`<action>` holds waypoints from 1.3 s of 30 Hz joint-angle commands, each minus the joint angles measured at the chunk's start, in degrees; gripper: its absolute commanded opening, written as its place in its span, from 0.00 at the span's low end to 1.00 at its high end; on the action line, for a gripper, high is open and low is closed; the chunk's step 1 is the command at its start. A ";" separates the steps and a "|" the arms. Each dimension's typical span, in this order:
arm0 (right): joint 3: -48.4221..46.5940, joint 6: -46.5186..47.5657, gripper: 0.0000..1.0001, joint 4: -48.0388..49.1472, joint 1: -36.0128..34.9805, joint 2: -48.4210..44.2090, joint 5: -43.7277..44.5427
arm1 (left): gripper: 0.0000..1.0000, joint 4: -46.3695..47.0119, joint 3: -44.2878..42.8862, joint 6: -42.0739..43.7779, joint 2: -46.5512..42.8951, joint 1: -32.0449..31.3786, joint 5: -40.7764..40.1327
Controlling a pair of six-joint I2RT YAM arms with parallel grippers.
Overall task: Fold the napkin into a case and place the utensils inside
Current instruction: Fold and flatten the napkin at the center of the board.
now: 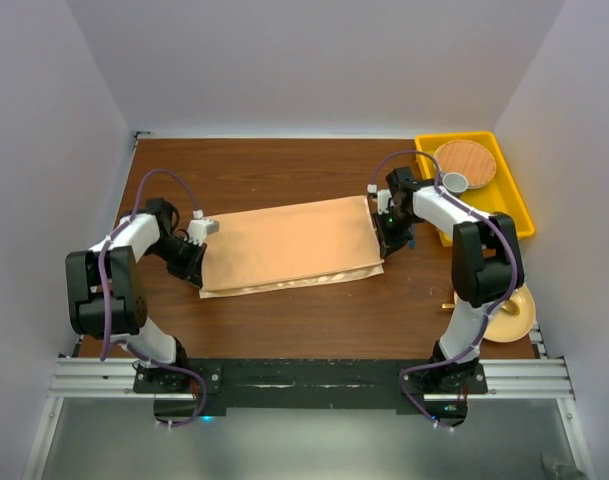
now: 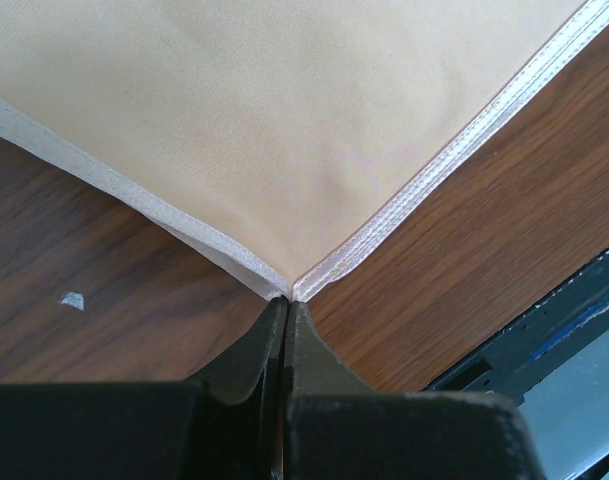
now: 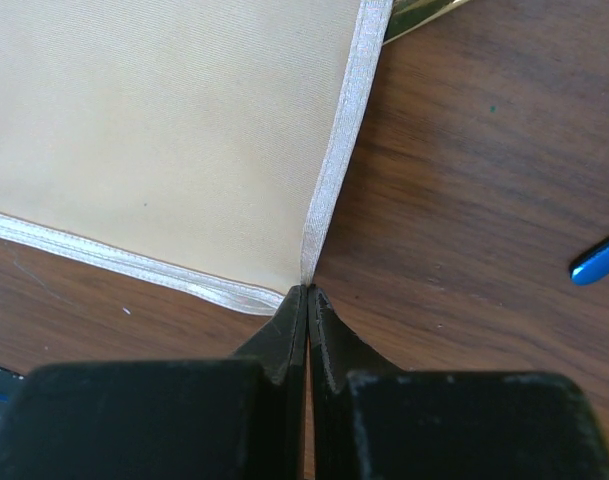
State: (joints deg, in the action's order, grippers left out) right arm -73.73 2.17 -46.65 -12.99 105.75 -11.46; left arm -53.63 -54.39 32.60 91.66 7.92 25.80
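So this one's early-to-middle, I'd say. The napkin (image 1: pixel 289 245) lies flat in the middle of the table (image 1: pixel 284 170) as a wide rectangle, and the doubled hems in both wrist views make it look folded over once. It's nowhere near a narrow case yet, so by my guess more folds are left, plus the whole utensil step. The left gripper (image 2: pixel 287 310) is clamped shut on the napkin's near-left corner, and the right gripper (image 3: pixel 307 300) is pinched closed on the near-right corner, both low against the wood. None of the cutlery is in the cloth. A blue-handled utensil (image 3: pixel 596 258) sits on the bare table just right of the napkin, and a bit of gold utensil (image 3: pixel 419 15) peeks out at the cloth's far-right edge, though I can't tell which piece it is. As for containers, the yellow tray (image 1: pixel 504 205) at the far right holds a round wooden plate (image 1: pixel 465 160) and a small pale bowl (image 1: pixel 454 182) beside it, and the bowl looks empty. There's also a pale yellow plate (image 1: pixel 519 318) at the near right, half hidden behind the right arm, so I can't say what's on it.
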 commanded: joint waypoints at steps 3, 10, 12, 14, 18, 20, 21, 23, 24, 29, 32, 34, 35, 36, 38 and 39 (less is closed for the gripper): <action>1.22 0.64 0.00 1.48 -0.19 0.42 0.57 | 0.00 1.68 0.51 -0.17 1.07 -0.28 -1.46; 1.93 0.46 0.00 1.39 -1.24 -0.11 0.57 | 0.00 1.33 0.34 -0.08 1.16 -0.28 -1.28; 1.93 0.37 0.00 1.13 -2.03 -0.72 0.65 | 0.00 0.81 -0.01 0.09 0.98 -0.28 -1.11; 1.93 0.29 0.00 0.95 -2.47 -1.25 1.00 | 0.00 0.11 -0.19 0.62 0.72 -0.28 -1.10; 2.02 0.64 0.00 -0.45 -2.56 -2.39 1.88 | 0.00 -0.86 -0.72 1.33 0.45 -0.28 -1.10; 2.19 0.99 0.00 -0.81 -2.65 -3.01 2.41 | 0.00 -1.04 -0.54 1.68 0.19 -0.19 -1.28; 2.45 1.16 0.00 -0.89 -2.65 -3.53 2.59 | 0.00 -1.04 -0.45 1.85 0.19 -0.19 -1.28; 2.72 1.43 0.00 -1.33 -2.65 -3.80 2.85 | 0.00 -1.30 -0.10 2.20 0.01 -0.28 -1.28; 2.81 1.43 0.00 -1.33 -2.65 -3.80 2.94 | 0.00 -1.39 -0.10 2.29 0.01 -0.28 -1.28; 4.30 1.43 0.00 -0.46 -2.74 -3.54 3.38 | 0.00 -1.83 -0.10 2.82 -0.25 -0.28 -1.19; 4.56 0.99 0.00 0.68 -2.83 -2.31 3.38 | 0.00 -1.48 0.42 2.73 0.01 -0.19 -1.28; 4.13 0.81 0.00 0.77 -3.00 -1.78 2.85 | 0.00 -1.22 0.60 2.73 0.10 -0.28 -1.37; 3.95 0.81 0.00 0.86 -3.18 -1.43 2.76 | 0.00 -1.04 0.86 2.73 0.19 -0.28 -1.63; 3.86 0.81 0.00 1.04 -3.26 -1.34 2.59 | 0.00 -0.87 0.95 2.73 0.19 -0.28 -1.72; 3.60 0.90 0.00 0.86 -3.53 -1.17 2.59 | 0.07 -0.43 1.04 2.47 0.45 -0.28 -1.98; 3.51 0.99 0.01 0.69 -3.62 -1.08 2.50 | 0.12 -0.43 1.04 2.38 0.63 -0.19 -2.07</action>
State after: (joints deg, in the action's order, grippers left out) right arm -69.41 2.66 -46.37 -15.90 104.53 -9.54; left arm -54.39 -53.89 33.85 92.77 7.84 24.49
